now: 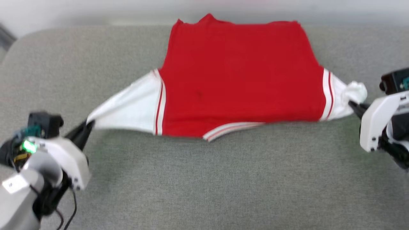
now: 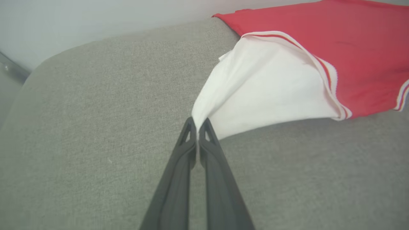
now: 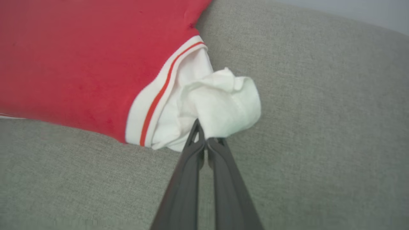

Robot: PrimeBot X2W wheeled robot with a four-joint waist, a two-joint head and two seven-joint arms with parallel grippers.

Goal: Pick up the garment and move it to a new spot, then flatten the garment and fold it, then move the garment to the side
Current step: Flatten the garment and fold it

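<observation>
Red jersey shirt [image 1: 239,76] being spread on grey cushion [image 1: 223,179], plain side up — L gripper [image 1: 90,123] pinches white sleeve [image 1: 127,108] at 8 o'clock, R gripper [image 1: 351,103] pinches bunched sleeve [image 1: 353,91] at 3.

White wrist housings [image 1: 68,159], black cables [image 1: 74,203], green LED [image 1: 29,146], dark tapered fingers [image 2: 177,182].

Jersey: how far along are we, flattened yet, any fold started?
Under way: the red jersey is being spread, plain side up, on the grey cushion. In hand: the left pincer and right pincer are each shut on a white sleeve, holding it taut; the right sleeve is bunched. Left: folding, then moving it aside.
</observation>
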